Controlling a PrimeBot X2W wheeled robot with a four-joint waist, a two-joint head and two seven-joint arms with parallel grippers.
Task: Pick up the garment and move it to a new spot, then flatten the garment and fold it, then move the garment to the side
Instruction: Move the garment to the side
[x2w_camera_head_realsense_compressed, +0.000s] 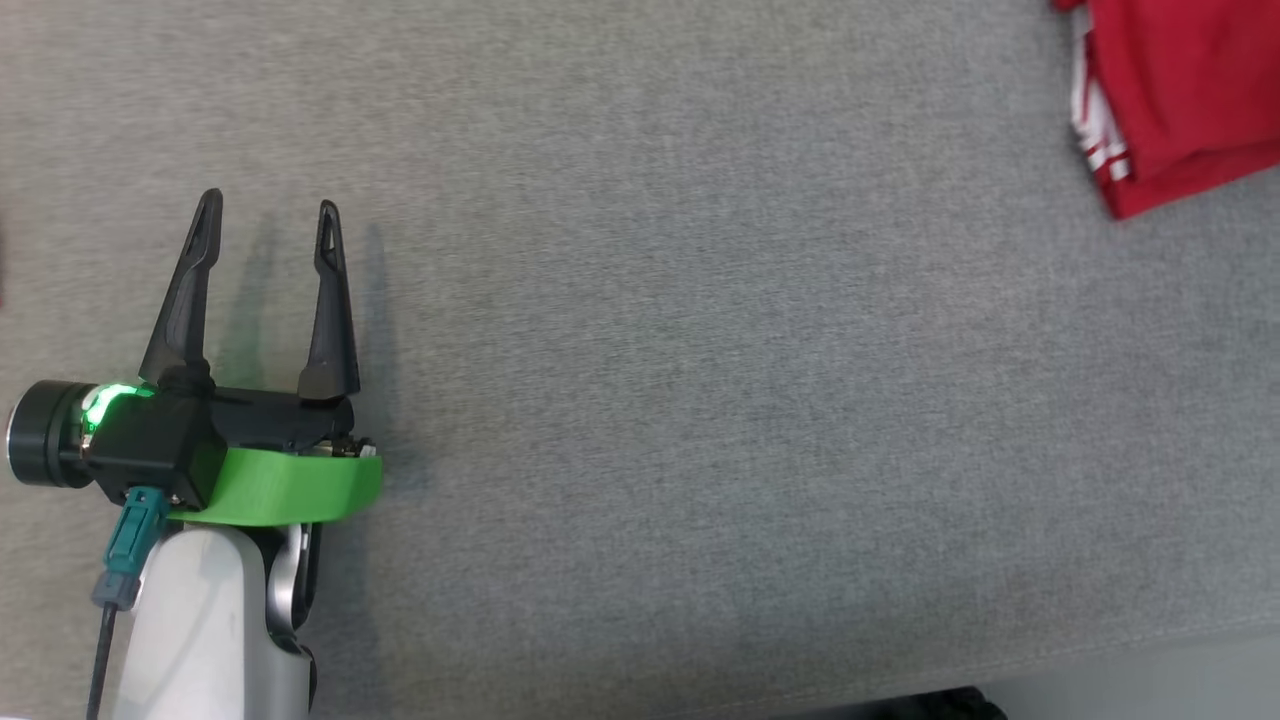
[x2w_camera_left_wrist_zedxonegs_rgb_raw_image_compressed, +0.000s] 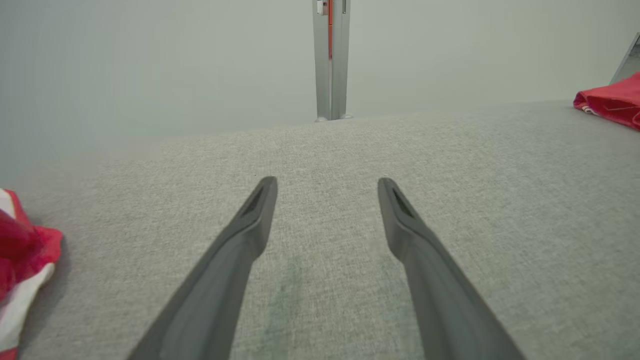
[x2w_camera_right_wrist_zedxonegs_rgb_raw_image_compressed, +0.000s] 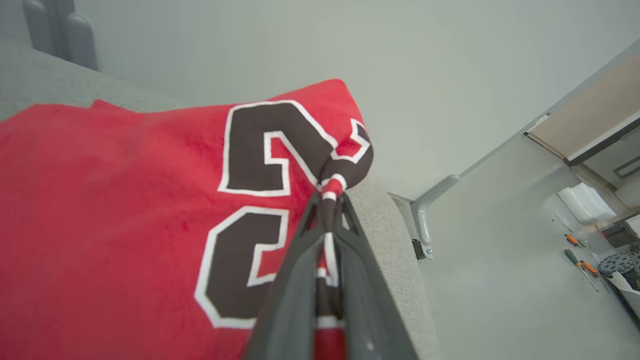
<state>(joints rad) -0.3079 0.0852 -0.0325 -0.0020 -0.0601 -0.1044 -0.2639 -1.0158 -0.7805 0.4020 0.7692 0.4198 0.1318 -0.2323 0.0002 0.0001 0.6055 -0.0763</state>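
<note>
**Right fingers pinch the red garment; left fingers spread over bare tabletop**

In the head view the left gripper (x2w_camera_head_realsense_compressed: 268, 212) sits at the lower left of the frame. Its two dark fingers (x2w_camera_head_realsense_compressed: 185, 300) are spread wide and point up the frame, with nothing between them. They hang just above the grey fabric-covered tabletop (x2w_camera_head_realsense_compressed: 700, 400) and cast a soft shadow on it. A green band (x2w_camera_head_realsense_compressed: 290, 490) wraps the wrist below the fingers, and a small green light (x2w_camera_head_realsense_compressed: 105, 402) glows on the black housing beside it.

The garment (x2w_camera_head_realsense_compressed: 1185, 90), red with white striped trim, lies in the upper right corner of the head view, well apart from the left gripper. In the left wrist view it shows as a low red heap at the right edge, resting on the tabletop.

In the right wrist view the right gripper (x2w_camera_right_wrist_zedxonegs_rgb_raw_image_compressed: 330, 202) has its fingers pressed together on a bunched fold of the garment. The cloth there is black and red with white edging. The rest of the garment spreads across the left of that frame, showing large black numerals (x2w_camera_right_wrist_zedxonegs_rgb_raw_image_compressed: 250, 150) outlined in white. The pinched fold is near the tabletop's edge, with pale floor (x2w_camera_right_wrist_zedxonegs_rgb_raw_image_compressed: 500, 280) beyond it at the right.

A piece of red and white cloth (x2w_camera_left_wrist_zedxonegs_rgb_raw_image_compressed: 20, 260) lies at the lower left edge of the left wrist view; I cannot tell whether it belongs to the same garment. A grey metal post (x2w_camera_left_wrist_zedxonegs_rgb_raw_image_compressed: 330, 60) stands behind the tabletop at top centre.
</note>
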